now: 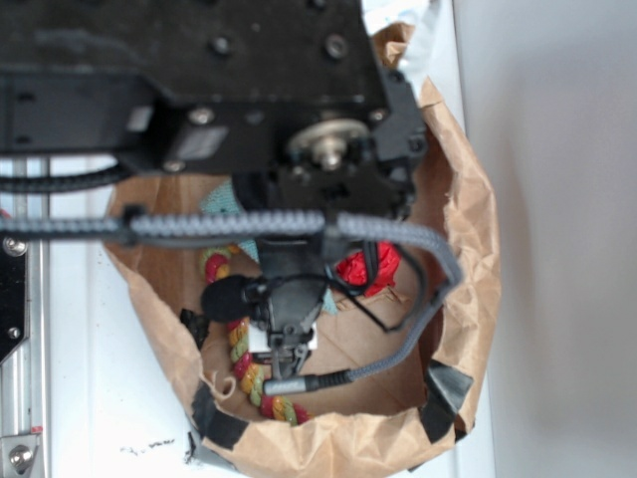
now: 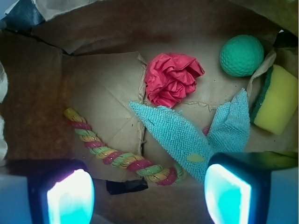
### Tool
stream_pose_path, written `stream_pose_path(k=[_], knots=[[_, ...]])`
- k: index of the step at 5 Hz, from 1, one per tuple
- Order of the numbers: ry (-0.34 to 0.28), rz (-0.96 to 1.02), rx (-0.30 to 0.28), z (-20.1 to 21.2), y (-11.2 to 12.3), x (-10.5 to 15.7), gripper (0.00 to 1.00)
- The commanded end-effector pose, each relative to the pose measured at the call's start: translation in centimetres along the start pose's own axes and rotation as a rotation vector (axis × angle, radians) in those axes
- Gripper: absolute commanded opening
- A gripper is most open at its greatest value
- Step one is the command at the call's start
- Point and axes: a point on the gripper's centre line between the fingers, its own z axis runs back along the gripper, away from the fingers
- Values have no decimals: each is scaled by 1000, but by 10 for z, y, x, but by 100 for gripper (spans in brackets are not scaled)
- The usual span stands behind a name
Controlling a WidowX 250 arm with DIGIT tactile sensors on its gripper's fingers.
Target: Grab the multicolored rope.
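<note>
The gripper (image 2: 149, 191) hangs inside the paper bag (image 1: 468, 269) with its jaws spread wide and nothing between them; in the wrist view the two glowing fingertips (image 2: 70, 198) sit at the near edge, left and right, well apart. The multicolored rope (image 2: 119, 156) lies flat on the bag's brown floor, running diagonally from the far left down toward the near centre, so that its near end lies between the two fingertips but below them, not touching. The step in hand looks like the approach: the gripper is poised above the rope and has not closed.

Just right of the rope's near end lies a light-blue cloth (image 2: 180, 135), which touches or overlaps it. Farther off sit a red crumpled ball (image 2: 172, 79), a green ball (image 2: 241, 55) and a yellow sponge (image 2: 278, 100) at the far right.

The next move probably calls for a descent straddling the rope's near part, keeping left of the cloth, then closing.
</note>
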Motion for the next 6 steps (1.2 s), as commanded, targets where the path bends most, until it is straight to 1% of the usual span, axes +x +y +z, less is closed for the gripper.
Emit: stream_pose_path(k=[1,2,3,4,5,6], knots=[[26,-243,70,-6,2,-7,100],[48,-436,118,-14,0,-18,100],[102,-689,135,-25,-1,-20,100],[136,-818,89,-32,-2,-14,100],[166,-903,70,-36,-3,-6,100],[220,-1008,91,-44,-2,0,100]])
